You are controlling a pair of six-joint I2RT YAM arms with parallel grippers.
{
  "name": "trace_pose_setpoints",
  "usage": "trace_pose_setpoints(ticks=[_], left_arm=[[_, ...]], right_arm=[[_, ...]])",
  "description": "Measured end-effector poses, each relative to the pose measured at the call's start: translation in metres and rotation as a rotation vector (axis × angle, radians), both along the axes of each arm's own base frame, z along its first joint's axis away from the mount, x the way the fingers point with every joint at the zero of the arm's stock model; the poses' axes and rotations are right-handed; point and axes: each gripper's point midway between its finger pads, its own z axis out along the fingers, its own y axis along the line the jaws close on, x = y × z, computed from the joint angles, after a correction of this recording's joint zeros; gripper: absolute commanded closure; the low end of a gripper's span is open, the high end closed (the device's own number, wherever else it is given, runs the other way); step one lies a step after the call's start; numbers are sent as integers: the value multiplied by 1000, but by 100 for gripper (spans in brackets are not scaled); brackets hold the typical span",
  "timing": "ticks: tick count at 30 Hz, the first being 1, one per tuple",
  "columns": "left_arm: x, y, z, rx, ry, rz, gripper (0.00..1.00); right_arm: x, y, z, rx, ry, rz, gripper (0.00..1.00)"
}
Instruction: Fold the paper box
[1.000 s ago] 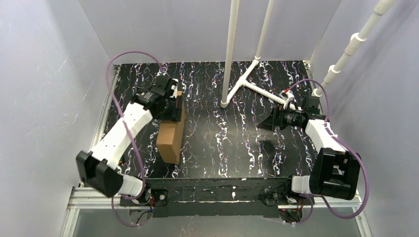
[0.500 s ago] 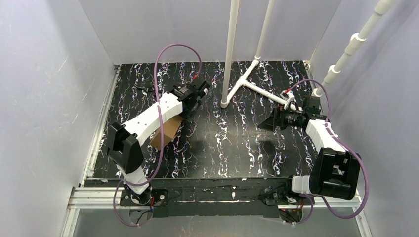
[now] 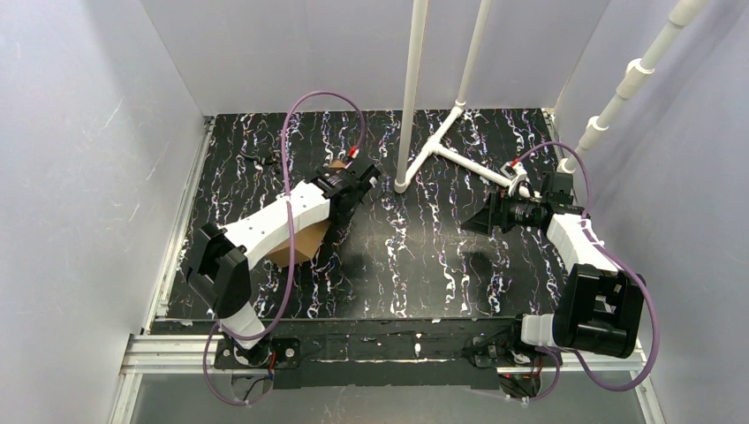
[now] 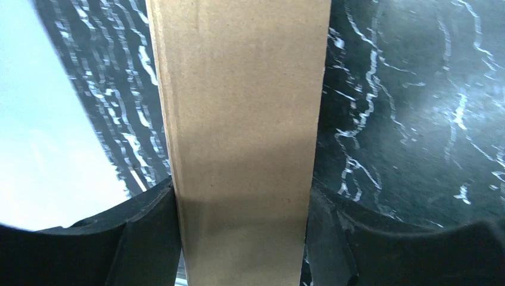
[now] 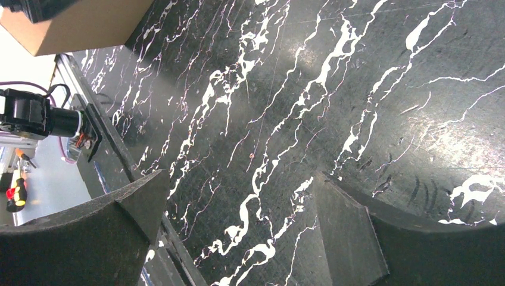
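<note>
— Now the left arm reaches toward the middle of the table, only a little further over than before, and the paper box is still with it. The right arm has not moved.

— Is the box held? From the top I see only brown cardboard under the forearm.

— The left wrist view answers this: the left gripper is clamped on the box, both fingers pressing on its sides.

— And the right gripper?

— Its jaws stand wide apart over bare table at the right, with nothing between them. Its camera catches one corner of the box across the table.

— Does the box rest on the table?

— I cannot tell.
</note>
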Motion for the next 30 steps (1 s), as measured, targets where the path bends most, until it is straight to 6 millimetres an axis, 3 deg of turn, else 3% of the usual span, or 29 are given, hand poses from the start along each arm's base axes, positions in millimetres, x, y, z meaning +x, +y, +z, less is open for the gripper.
trace_pose_setpoints(ticks=[5, 9, 12, 15, 19, 22, 24, 27, 30], left_arm=[[-30, -21, -23, -171, 114, 21, 4], [-59, -45, -29, -352, 231, 21, 2], [-73, -58, -13, -493, 254, 4, 2], [-80, -65, 21, -698, 212, -23, 2], [-82, -48, 59, -972, 112, 5, 2], [-85, -26, 73, -1079, 29, 44, 2], [-92, -10, 80, -1117, -28, 63, 2], [-101, 9, 97, -1161, -118, 78, 2], [-110, 20, 116, -1189, -193, 77, 2]], right_arm=[[0, -1, -1, -3, -3, 2, 2], [-3, -1, -3, -13, -6, 14, 2], [-7, -2, -5, -31, -15, 32, 2], [-12, -3, -5, -61, -49, 54, 2], [-18, -11, 0, -157, -126, 81, 2], [-10, -27, 10, -279, -182, 49, 2], [0, -40, 27, -364, -231, 2, 2], [20, -62, 78, -477, -343, -124, 2], [23, -67, 110, -489, -407, -181, 2]])
